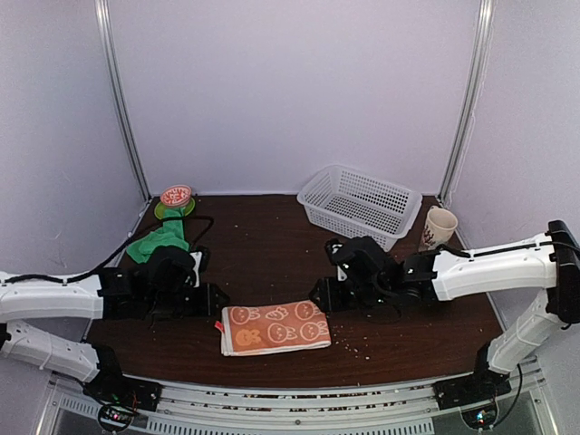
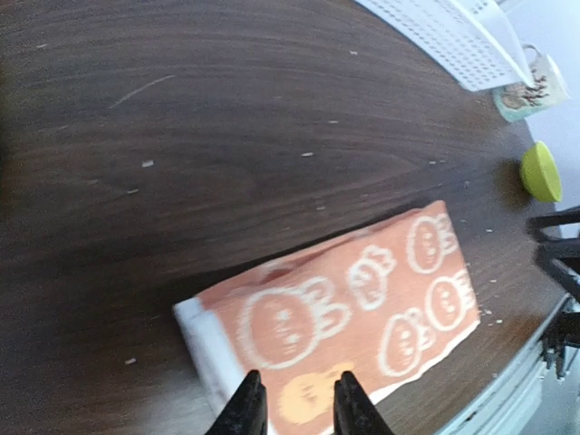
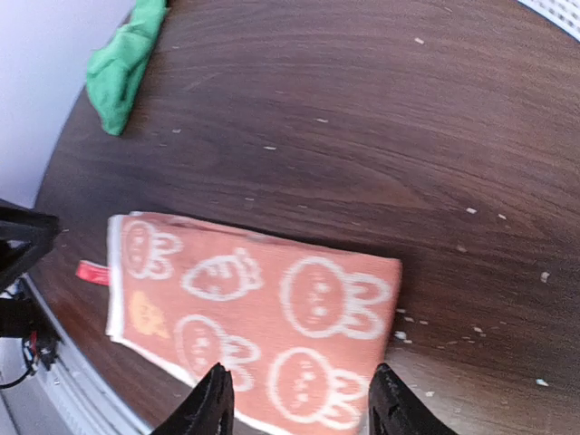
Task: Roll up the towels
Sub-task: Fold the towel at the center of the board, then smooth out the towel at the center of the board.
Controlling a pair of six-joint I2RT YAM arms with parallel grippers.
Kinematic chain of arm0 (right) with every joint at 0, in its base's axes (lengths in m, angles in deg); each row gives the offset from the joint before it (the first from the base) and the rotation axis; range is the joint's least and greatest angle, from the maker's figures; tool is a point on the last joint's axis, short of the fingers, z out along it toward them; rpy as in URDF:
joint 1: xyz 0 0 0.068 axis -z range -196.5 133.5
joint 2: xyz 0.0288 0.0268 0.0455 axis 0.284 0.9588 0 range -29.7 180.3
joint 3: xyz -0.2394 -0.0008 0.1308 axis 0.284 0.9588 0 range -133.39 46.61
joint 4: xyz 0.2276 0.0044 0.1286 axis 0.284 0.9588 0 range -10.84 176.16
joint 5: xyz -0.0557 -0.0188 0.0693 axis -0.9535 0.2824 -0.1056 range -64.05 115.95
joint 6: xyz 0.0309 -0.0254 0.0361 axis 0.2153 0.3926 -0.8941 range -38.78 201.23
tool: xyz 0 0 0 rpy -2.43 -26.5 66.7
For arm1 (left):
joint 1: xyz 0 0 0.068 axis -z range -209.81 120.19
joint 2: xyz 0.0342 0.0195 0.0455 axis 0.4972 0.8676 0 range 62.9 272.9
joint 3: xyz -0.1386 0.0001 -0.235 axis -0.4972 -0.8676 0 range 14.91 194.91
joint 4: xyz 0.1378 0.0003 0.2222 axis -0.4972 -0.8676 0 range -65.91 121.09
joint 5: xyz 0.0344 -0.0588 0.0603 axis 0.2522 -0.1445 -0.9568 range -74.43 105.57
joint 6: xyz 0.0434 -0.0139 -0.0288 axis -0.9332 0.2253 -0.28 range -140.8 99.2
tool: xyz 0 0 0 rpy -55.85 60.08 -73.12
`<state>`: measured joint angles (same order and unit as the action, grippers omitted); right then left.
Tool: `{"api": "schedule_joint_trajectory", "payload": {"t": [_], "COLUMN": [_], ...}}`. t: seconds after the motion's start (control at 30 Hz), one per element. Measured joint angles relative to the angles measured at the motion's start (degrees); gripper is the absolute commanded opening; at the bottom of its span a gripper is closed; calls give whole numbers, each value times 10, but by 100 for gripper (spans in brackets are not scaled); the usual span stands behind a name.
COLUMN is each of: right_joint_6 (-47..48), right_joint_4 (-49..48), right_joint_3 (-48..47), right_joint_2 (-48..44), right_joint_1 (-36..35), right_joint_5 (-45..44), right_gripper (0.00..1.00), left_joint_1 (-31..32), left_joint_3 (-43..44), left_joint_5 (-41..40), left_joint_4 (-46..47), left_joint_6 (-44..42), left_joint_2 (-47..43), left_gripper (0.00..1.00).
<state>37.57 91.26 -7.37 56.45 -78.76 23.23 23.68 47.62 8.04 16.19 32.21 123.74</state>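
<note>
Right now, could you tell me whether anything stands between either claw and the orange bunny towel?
Nothing visible does. The left claw and right claw each hang open by one end of the bunny towel, with only bare table around it. The green towel, basket and cup sit well back.

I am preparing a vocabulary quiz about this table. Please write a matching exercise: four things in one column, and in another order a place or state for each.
Things:
1. bunny towel
2. green towel
3. basket
4. cup

Places or states:
a. crumpled, on the left side
b. folded flat, centre of the near edge
c. standing at the far right
d. white, far side, right of centre

Pairs: 1-b, 2-a, 3-d, 4-c
</note>
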Motion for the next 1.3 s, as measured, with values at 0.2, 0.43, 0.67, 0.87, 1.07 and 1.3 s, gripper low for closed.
{"api": "schedule_joint_trajectory", "payload": {"t": [0.2,0.43,0.67,0.87,1.07,1.3], "right_joint_6": [-9,-5,-15,-21,-33,-30], "right_joint_4": [-6,-25,-14,23,37,36], "right_joint_3": [24,-71,-94,-112,-118,-118], "right_joint_2": [20,114,181,226,229,225], "right_joint_1": [13,10,28,48,58,75], "right_joint_5": [-5,7,11,10,5,13], "right_gripper": [45,37,33,32,33,46], "left_joint_1": [29,31,31,31,31,31], "left_joint_3": [76,55,8,-20,-53,-87], "left_joint_5": [116,186,212,214,215,211], "left_joint_4": [109,123,128,142,191,181], "left_joint_6": [-13,-3,8,20,35,41], "left_joint_2": [159,202,213,235,225,174], "left_gripper": [16,8,3,0,0,0]}}
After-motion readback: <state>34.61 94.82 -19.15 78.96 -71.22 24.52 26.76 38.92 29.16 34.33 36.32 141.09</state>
